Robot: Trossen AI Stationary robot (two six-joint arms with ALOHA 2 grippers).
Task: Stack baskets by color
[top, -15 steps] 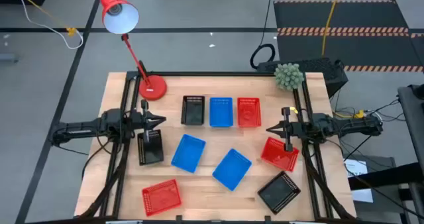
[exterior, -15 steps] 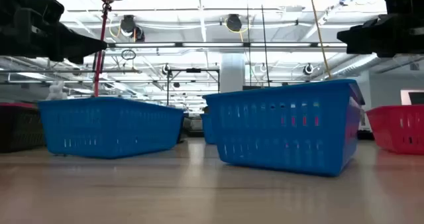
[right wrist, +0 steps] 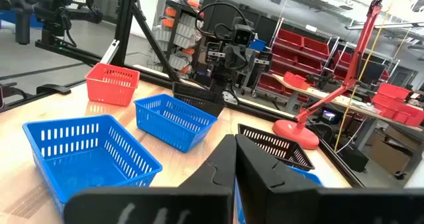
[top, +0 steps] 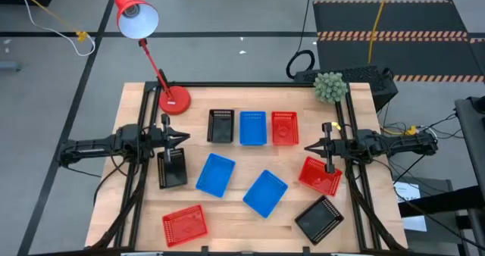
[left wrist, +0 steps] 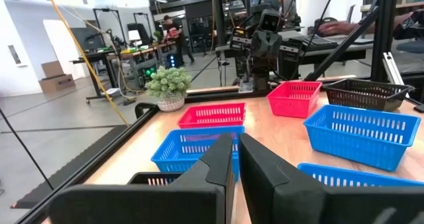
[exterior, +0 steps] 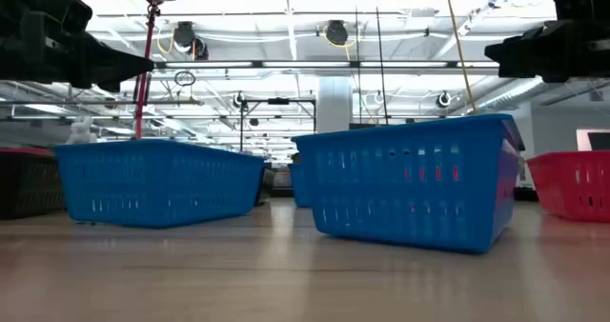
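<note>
Baskets (top: 264, 192) scattered, low view shows few

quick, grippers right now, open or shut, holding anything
Left gripper: shut, holding nothing, above the table's left side.
Right gripper: shut, holding nothing, above the right side.

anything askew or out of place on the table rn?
Nothing spilled or damaged. Six baskets lie scattered at odd angles: two blue, two red, two black. Only the back row, black, blue, red, sits square. None stacked yet.
</note>
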